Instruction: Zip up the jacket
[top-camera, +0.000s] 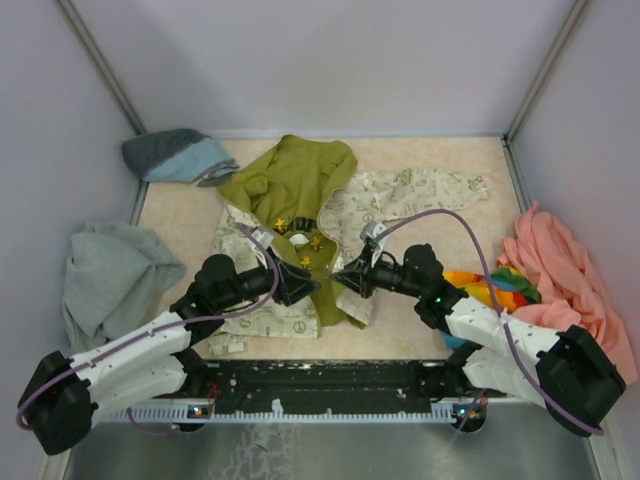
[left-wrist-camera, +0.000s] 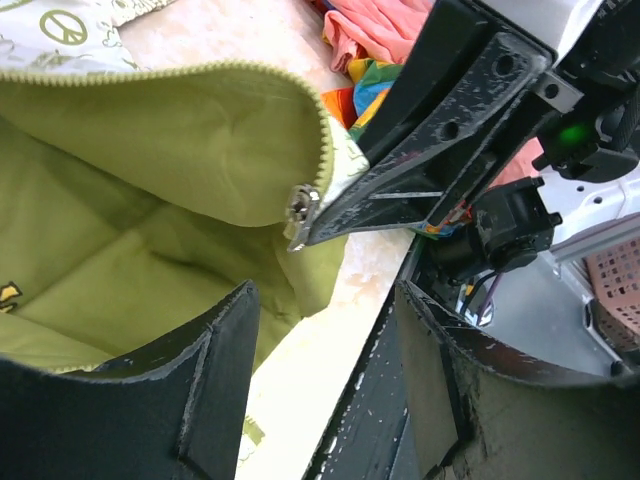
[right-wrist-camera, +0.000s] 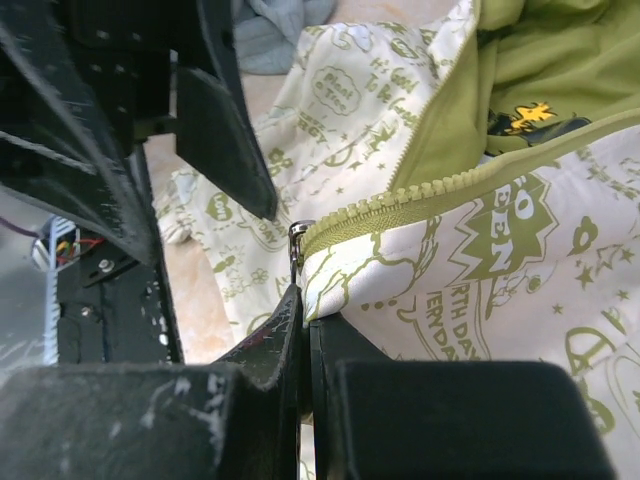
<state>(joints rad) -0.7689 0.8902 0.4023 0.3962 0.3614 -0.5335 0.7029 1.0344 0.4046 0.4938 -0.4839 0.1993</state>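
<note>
Near the table's (top-camera: 460, 155) near edge, the left gripper (left-wrist-camera: 322, 300) has its jaws well apart over the jacket's olive lining (left-wrist-camera: 150, 220) and bare tabletop. Just beside it, the right gripper (right-wrist-camera: 303, 300) is pinched tight on the jacket (top-camera: 390, 195) at the bottom end of its zipper (right-wrist-camera: 400, 205), right under the small metal end piece (right-wrist-camera: 297, 235).

The jacket lies open in the middle of the table, with its hood (top-camera: 290, 170) toward the far edge. Most of the hem is in view.

The print reads "Plant a Tree"; "EARTH DAY" is partly cut off.

A grey sweatshirt (top-camera: 110, 275) hangs over the left edge. A peach-pink garment (top-camera: 565, 270) and a multicoloured cloth (top-camera: 490, 285) lie at the right edge. A blue-grey cloth (top-camera: 180, 155) sits in the far left corner.
</note>
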